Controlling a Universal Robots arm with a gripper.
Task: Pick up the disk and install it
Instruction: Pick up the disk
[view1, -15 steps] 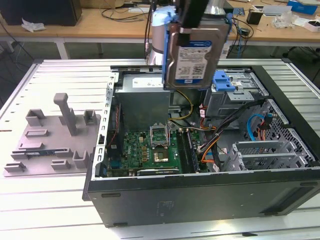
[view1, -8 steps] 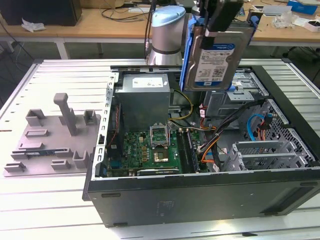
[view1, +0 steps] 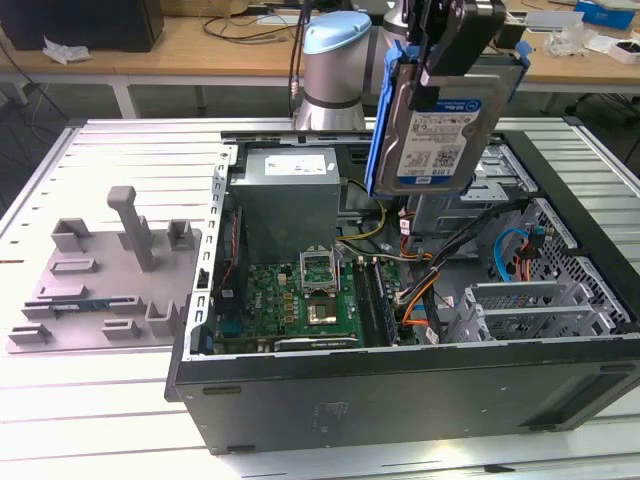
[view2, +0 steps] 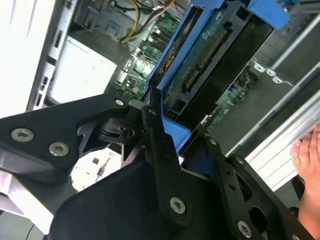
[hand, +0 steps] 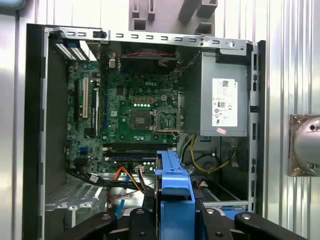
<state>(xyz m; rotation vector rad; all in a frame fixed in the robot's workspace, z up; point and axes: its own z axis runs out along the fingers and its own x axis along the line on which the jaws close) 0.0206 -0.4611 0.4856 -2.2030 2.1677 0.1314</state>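
The disk (view1: 438, 128) hangs upright above the open computer case (view1: 400, 400), its silver face and blue-and-white label turned to the exterior view, with the blue caddy around its edges. My gripper (view1: 436, 72) is shut on its upper end. In the second wrist view the disk's green circuit-board underside (view2: 200, 65) runs away from the black fingers (view2: 156, 131), which clamp the blue caddy. The first wrist view looks straight down: the caddy's edge (hand: 172, 182) sticks out from my gripper (hand: 174, 209) over the case's cable area.
Inside the case lie the motherboard (view1: 300, 300), the grey power supply (view1: 285, 195), a metal drive cage (view1: 495, 185) and orange and blue cables (view1: 420, 295). A grey fixture tray (view1: 100, 290) sits at the exterior view's left. A person's fingers (view2: 306, 150) show beside the case.
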